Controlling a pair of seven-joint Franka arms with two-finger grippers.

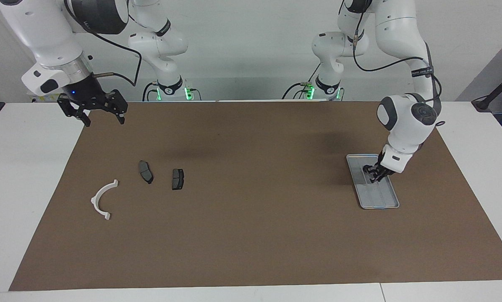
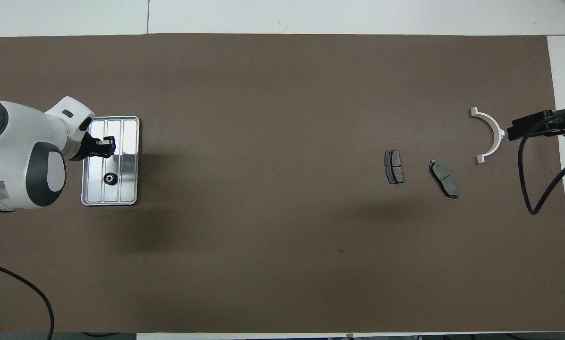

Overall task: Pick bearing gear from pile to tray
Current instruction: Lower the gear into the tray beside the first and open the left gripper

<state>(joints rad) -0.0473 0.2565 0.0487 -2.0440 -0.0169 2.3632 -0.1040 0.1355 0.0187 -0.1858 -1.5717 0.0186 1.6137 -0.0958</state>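
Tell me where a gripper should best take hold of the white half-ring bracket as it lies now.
Probably from straight above, closing across the thin band at mid-arc. The white half-ring bracket lies flat on the brown mat, so its arc is narrow enough to pinch, and nothing touches it. The open right gripper waits nearest its middle.
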